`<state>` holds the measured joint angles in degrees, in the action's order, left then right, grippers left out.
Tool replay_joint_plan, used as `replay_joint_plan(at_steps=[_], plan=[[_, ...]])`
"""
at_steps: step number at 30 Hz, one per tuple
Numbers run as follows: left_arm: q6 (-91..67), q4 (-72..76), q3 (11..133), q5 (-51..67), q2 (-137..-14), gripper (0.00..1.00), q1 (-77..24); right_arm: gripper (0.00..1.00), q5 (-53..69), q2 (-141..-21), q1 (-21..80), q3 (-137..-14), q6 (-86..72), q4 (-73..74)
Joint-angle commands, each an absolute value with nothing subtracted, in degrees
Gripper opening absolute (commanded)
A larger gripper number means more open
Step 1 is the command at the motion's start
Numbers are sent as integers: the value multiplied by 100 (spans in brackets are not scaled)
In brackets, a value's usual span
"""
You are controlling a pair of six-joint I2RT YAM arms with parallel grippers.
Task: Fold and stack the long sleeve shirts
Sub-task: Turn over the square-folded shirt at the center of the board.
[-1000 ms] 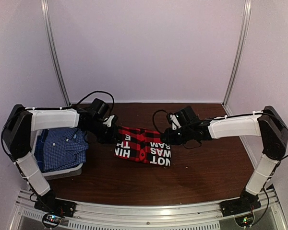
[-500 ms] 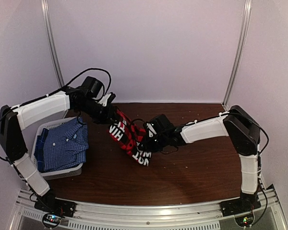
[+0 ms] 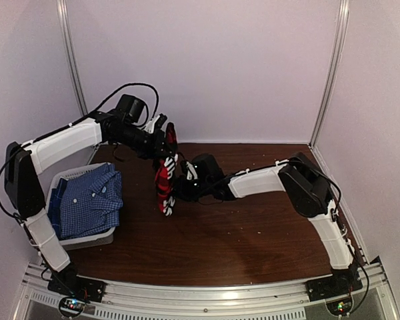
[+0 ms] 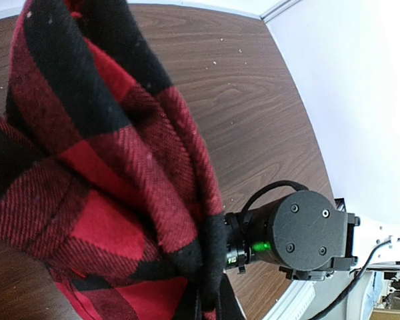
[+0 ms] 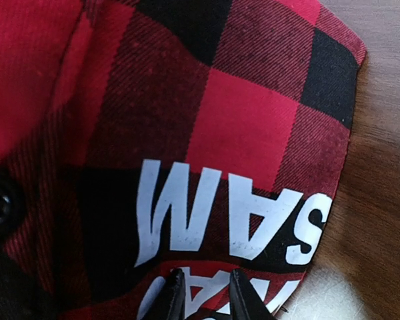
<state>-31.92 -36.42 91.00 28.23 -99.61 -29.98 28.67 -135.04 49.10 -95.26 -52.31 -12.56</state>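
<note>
The red-and-black plaid shirt (image 3: 163, 181) hangs bunched in a narrow vertical strip above the table, left of the middle. My left gripper (image 3: 168, 135) holds its top edge, shut on the cloth. In the left wrist view the plaid folds (image 4: 100, 167) fill much of the frame and hide the fingers. My right gripper (image 3: 176, 188) is partly open at the shirt lower down. In the right wrist view, white printed letters on the plaid shirt (image 5: 220, 133) lie between its black fingertips (image 5: 173, 293). The blue-and-white check shirt (image 3: 87, 200) lies folded in the basket.
The pale grey basket (image 3: 87, 241) stands at the table's left edge under my left arm. The right arm's black wrist housing (image 4: 307, 230) shows close beside the hanging shirt. The brown table (image 3: 253, 233) runs to the white back wall.
The plaid shirt lay flat on the table a second ago. The left gripper has raised it and it has swung left, so it now hangs bunched and upright. The right arm has stretched far to the left.
</note>
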Motion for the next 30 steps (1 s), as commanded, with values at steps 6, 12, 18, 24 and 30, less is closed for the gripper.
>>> replay_joint_plan(at_steps=[6,12,18,24,30], plan=[[-3496,-2668,9000,3296,-10311,0,-3085,28,3155,-13065,4791,-8810,-5419,-2098],[-3516,-2660,9145,3346,-10500,0,-3100,32,3080,-12461,4537,-8281,-5259,-2030],[-3559,-2648,9583,3336,-10981,0,-3292,39,2780,-11241,4092,-7488,-4713,-1172],[-3915,-2574,10854,2992,-12271,0,-4186,48,1800,-9305,3231,-6193,-3933,240],[-4411,-2643,12984,2982,-13986,45,-4937,63,1297,-7851,2487,-5255,-3509,1034]])
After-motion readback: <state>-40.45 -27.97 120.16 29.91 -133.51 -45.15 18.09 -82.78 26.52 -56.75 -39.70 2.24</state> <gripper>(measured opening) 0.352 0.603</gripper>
